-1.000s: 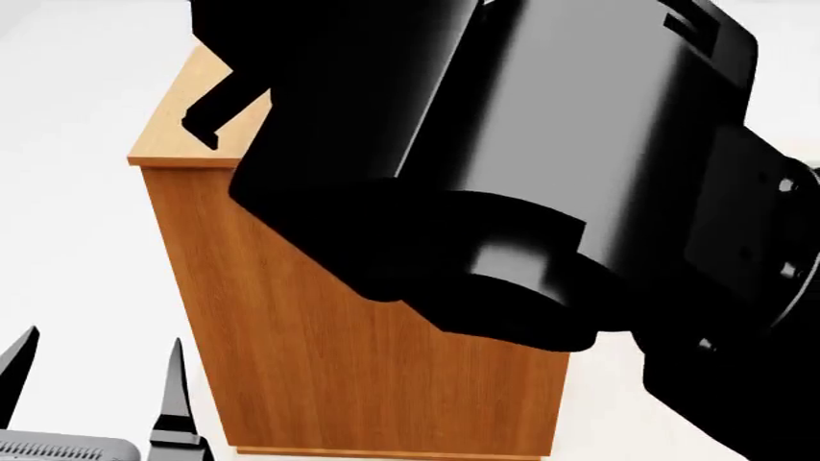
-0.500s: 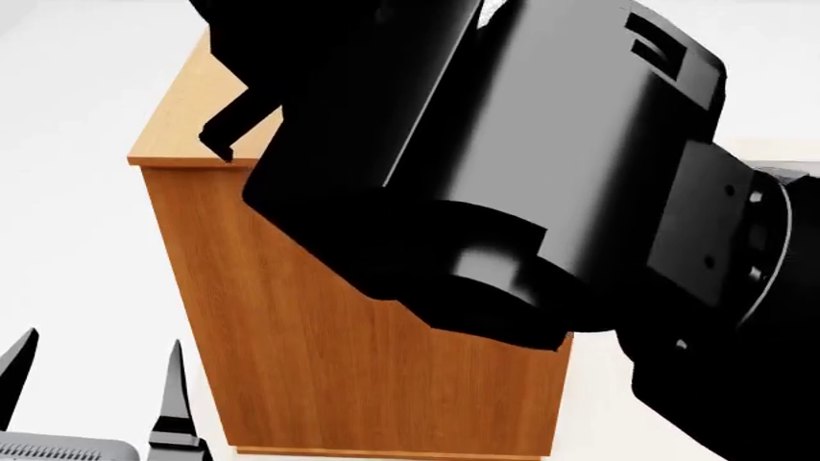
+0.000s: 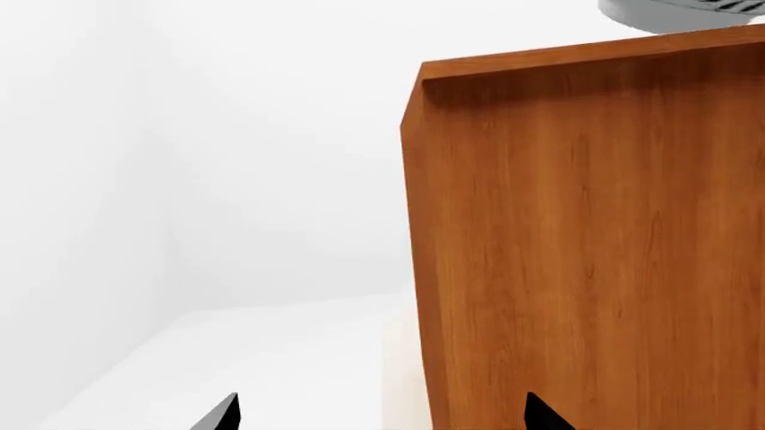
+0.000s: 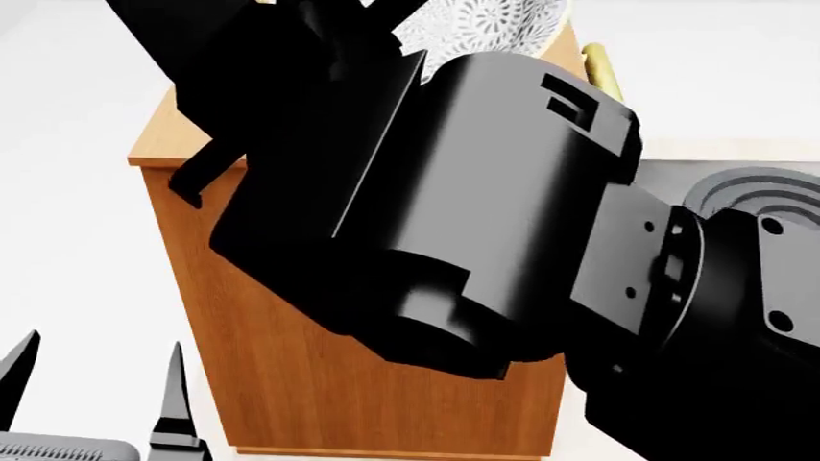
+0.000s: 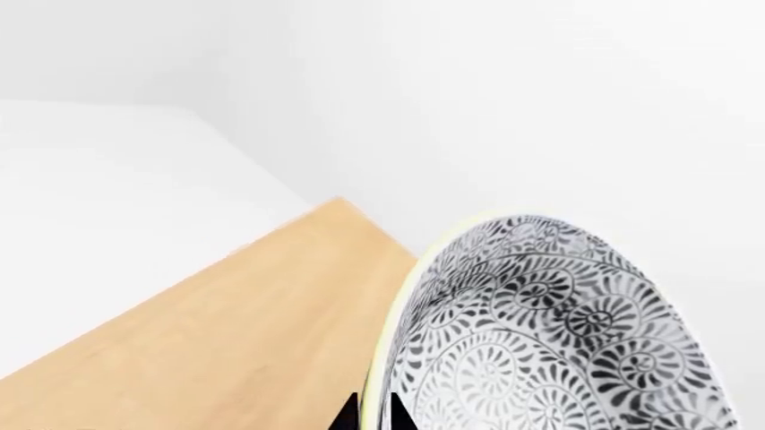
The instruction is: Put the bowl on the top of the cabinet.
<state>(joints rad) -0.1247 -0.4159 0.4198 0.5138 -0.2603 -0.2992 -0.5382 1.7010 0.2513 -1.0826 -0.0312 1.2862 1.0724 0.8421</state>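
bowl: I see the deep round white bowl with fine grey leaf-floral pattern filling the lower right of the right wrist frame; in the head view a patch of it shows at top centre, above the arm.
bowl position: it's tilted, over the cabinet's flat top; I can't tell whether it touches the wood.
cabinet: the tall orange-brown wood-grain cabinet takes centre-left of the head frame; its side panel fills the right half of the left wrist frame; its light top sits lower left in the right wrist frame.
handle: a brass-gold bar handle peeks out upper right of the arm.
right gripper: the right gripper is pinched on the bowl's rim, black fingertips either side of the edge at bottom centre.
right arm: the bulky black right arm covers most of the head frame.
left gripper: the left gripper at lower left is spread wide, nothing between its tips, apart from the cabinet.
surroundings: plain white floor and walls.
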